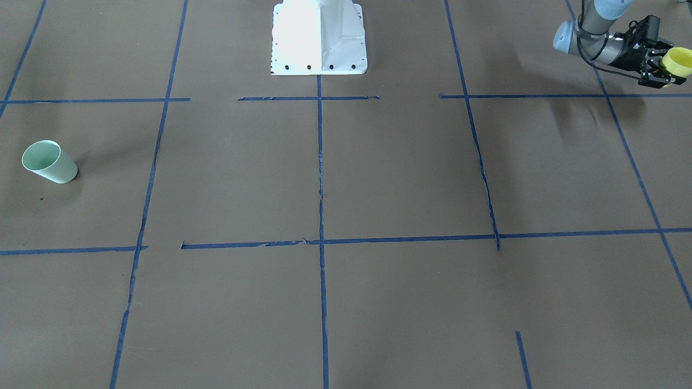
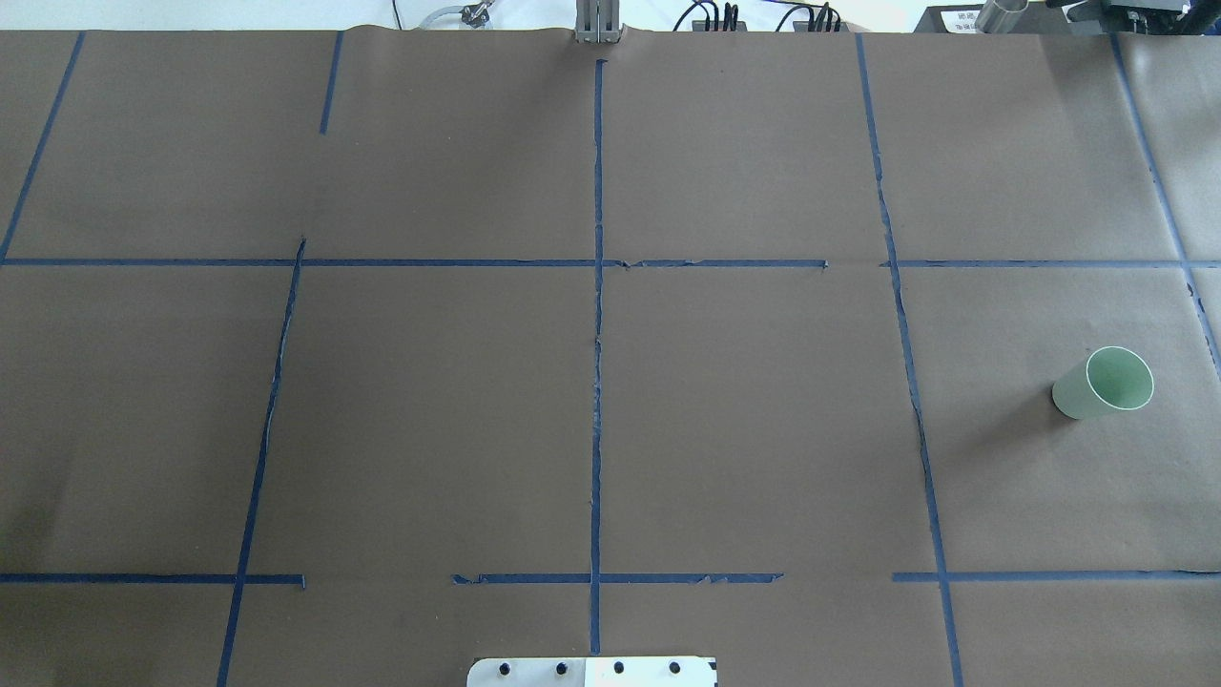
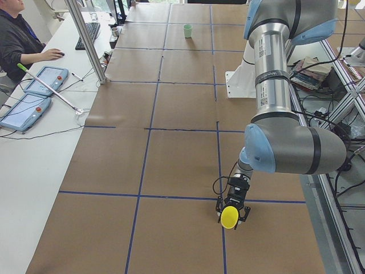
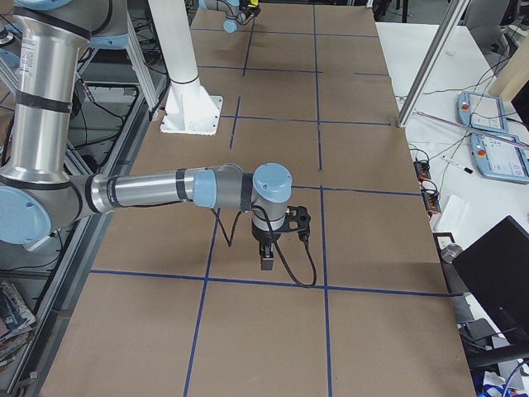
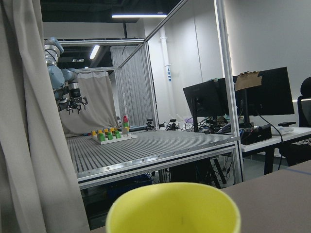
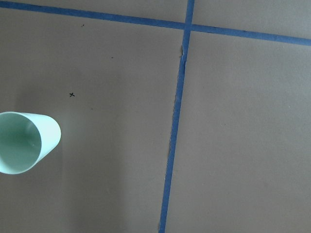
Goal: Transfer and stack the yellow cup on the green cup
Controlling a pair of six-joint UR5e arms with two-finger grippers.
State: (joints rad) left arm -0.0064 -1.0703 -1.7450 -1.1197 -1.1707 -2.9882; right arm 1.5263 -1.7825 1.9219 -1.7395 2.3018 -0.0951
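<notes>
Left gripper: clamped on the yellow cup, a finger on either side of the body. It is turned sideways rather than down, and the left wrist camera looks out level across the room with the cup's yellow rim filling its bottom edge. From the left-end camera the cup shows as a round yellow disc facing that camera, at the tip of the near arm, over a blue tape line on the robot's left part of the table.

Right gripper: points straight down over the brown paper. Can't tell how far open, since no fingers show in its wrist view.

Green cup stands upright, mouth up, on the robot's right side, well apart from the yellow one. The right wrist camera has it at the lower-left edge.

Around: the white robot base at the table's near edge. A person sits at the side bench with two handheld control screens – off the work area.
</notes>
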